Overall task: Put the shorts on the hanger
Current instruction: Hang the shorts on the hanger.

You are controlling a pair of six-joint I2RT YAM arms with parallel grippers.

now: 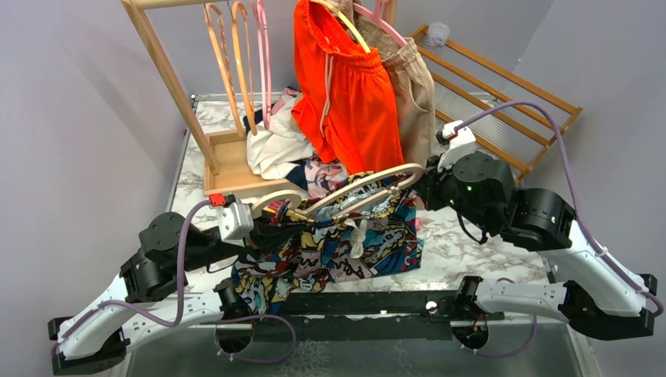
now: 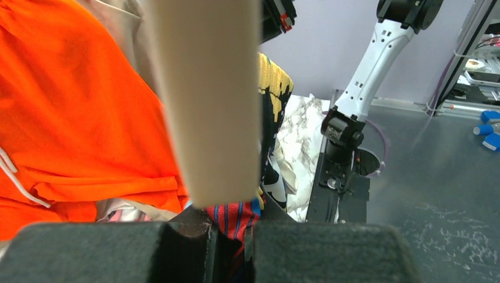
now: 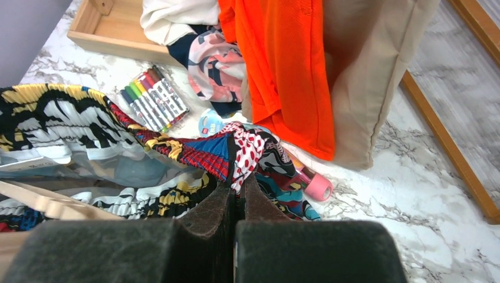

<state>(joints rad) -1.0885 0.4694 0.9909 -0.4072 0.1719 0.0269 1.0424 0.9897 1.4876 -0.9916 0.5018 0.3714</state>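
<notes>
- Comic-print shorts (image 1: 338, 243): I see them held up off the marble table (image 1: 487, 236) at the near middle, the waistband stretched between my two grippers and the legs hanging toward the arm bases.
- Hanger (image 1: 357, 182): the cream hanger lies tilted along the stretched waistband, its right end higher. I cannot tell whether it passes inside the waist opening.
- Left gripper (image 1: 271, 214): clenched on the left end of the waistband. In the left wrist view, red-and-blue fabric (image 2: 233, 217) sits pinched between the fingers (image 2: 330, 253), with a thick hanger arm (image 2: 206, 100) just above it.
- Right gripper (image 1: 425, 188): clamped on the right end of the waistband. In the right wrist view, the jaws meet on a fold of the print (image 3: 239, 171), and a strip of the hanger (image 3: 41, 200) shows at lower left.
- Background: orange shorts (image 1: 345, 94) and beige shorts (image 1: 412, 86) hang on the rack behind, with a pile of clothes (image 1: 279, 149) beneath them.
- Table litter, right wrist view: a pack of markers (image 3: 153, 100) and a pink roll (image 3: 318, 187) lie near the fabric.
</notes>
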